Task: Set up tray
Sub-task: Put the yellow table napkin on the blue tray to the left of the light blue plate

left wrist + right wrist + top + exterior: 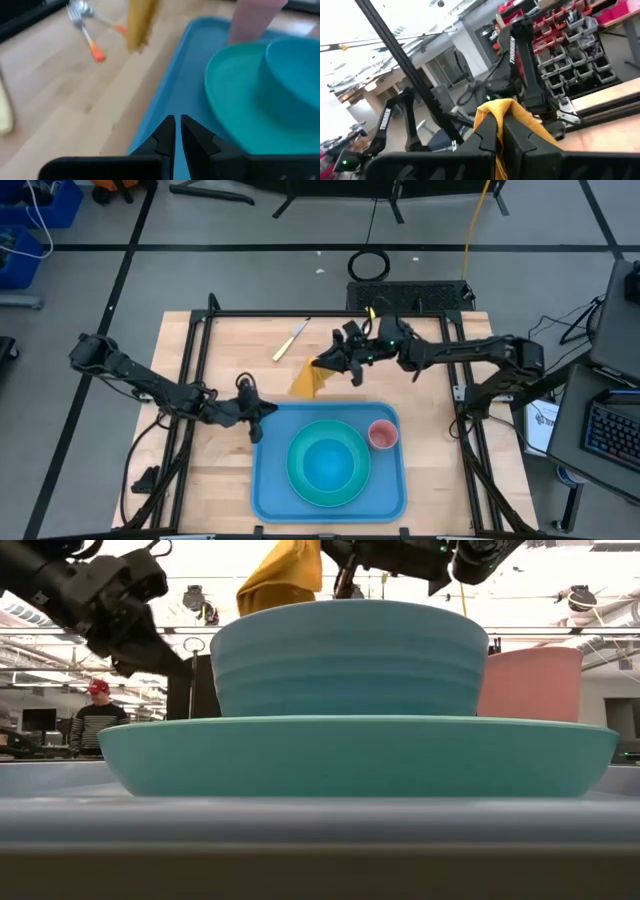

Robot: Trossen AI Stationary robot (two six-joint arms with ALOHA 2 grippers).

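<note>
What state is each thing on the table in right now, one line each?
Tray: flat on the table, holding plate, bowl and cup.
Bowl: upright on the plate.
Pink cup: upright.
Yellow napkin: lifted, hanging from the right tool.
Left tool: shut, empty, at the tray's rim.
Utensil: lying on the table.

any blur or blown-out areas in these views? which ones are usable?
High view: evenly lit and sharp; tray, plate and napkin read cleanly. Low view: background ceiling blown out, bowl fills the middle of the frame, near tray rim soft. Left wrist view: blurred throughout; fork and napkin smeared, left hand over the tray edge. Right wrist view: bright ceiling glare, right hand shut on the napkin.
</note>
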